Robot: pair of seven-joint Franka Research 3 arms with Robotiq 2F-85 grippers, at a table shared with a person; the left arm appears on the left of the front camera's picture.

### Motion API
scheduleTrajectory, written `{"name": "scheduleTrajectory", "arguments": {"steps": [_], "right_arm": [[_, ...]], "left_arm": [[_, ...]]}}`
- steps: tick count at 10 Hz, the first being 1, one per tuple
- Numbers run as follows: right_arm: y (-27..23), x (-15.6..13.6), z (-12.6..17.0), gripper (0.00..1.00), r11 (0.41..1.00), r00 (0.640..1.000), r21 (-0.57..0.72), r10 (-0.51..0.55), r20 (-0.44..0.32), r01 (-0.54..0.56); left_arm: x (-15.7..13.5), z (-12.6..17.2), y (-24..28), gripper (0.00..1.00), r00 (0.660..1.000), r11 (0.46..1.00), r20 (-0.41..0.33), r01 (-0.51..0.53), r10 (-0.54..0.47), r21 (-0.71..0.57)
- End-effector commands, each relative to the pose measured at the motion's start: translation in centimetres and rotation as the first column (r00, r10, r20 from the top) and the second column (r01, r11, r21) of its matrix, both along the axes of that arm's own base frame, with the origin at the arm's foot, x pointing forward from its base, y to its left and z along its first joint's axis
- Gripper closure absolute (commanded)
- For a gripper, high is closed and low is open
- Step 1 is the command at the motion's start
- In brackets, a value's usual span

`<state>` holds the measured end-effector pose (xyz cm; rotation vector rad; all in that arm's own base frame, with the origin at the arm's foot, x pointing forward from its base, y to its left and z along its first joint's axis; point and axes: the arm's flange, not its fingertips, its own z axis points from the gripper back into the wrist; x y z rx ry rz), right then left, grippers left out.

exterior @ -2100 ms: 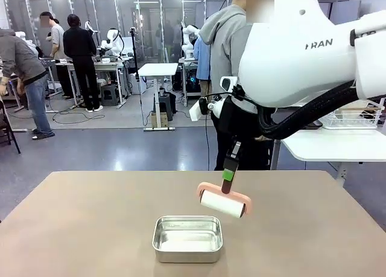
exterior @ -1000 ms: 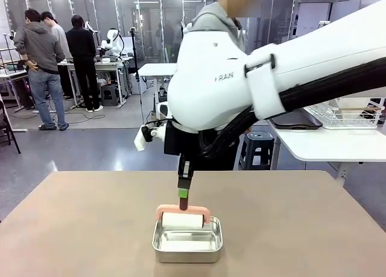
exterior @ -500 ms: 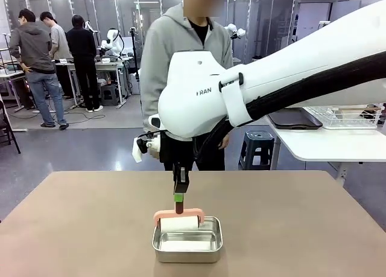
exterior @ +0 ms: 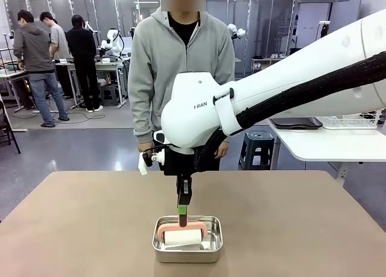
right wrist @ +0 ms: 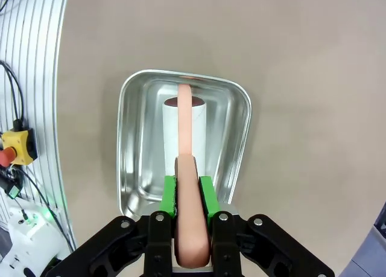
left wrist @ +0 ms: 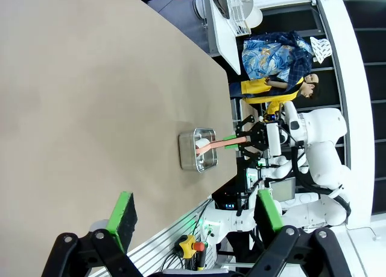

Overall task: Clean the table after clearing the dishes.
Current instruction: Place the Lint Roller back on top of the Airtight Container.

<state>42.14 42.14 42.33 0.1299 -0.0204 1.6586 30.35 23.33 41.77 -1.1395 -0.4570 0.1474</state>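
Holding a lint roller (exterior: 182, 231) by its pink handle, the right tool (exterior: 183, 210) hangs straight down over the middle of the table (exterior: 72, 229), with the roller's white drum sitting down inside a square steel pan (exterior: 159, 245). Its green pads (right wrist: 170, 194) are clamped tight on either side of the handle, so that one's definitely grasping the roller.

Orientation-wise: in the front view the handle runs pretty much vertical, up into the tool, while the white drum lies horizontal, its long axis going left-right across the pan. From the right wrist view you look right down the handle (right wrist: 186, 138), and the drum (right wrist: 172, 138) shows as a white cylinder lengthwise under the pink frame, roughly centred in the pan (right wrist: 134, 138). Can't tell if the drum is actually touching the pan floor or just above it.

The table itself is a plain matte taupe-brown top, big and rectangular; apart from the pan, what shows of it looks smooth and even.

The left tool (left wrist: 193, 216) is released, fingers spread wide, hanging over the near edge of the table (left wrist: 90, 108) with nothing between them. Its view catches the pan (left wrist: 188, 159) and roller (left wrist: 208, 145) well away from it.

A person in a grey hoodie (exterior: 151, 60) stands at the far side, behind the right arm.
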Motion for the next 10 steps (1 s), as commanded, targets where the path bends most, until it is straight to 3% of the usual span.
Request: {"name": "scheduleTrajectory", "arguments": {"steps": [1,5,10], "right_arm": [[0.1,1.1,-0.6,0.79,0.998,0.998,-0.027,-0.058,0.008,0.058],[-0.8,3.4,-1.7,0.79,0.992,0.991,0.001,-0.13,0.015,0.13],[-0.2,4.7,-2.0,0.79,0.992,0.992,-0.042,-0.123,-0.012,0.122]], "left_arm": [[0.0,0.3,0.1,0.0,1.0,1.0,-0.007,-0.011,0.011,-0.011],[0.0,0.3,0.1,0.0,1.0,1.0,-0.007,-0.011,0.011,-0.011],[0.0,0.3,0.1,0.0,1.0,1.0,-0.007,-0.011,0.011,-0.011]]}}
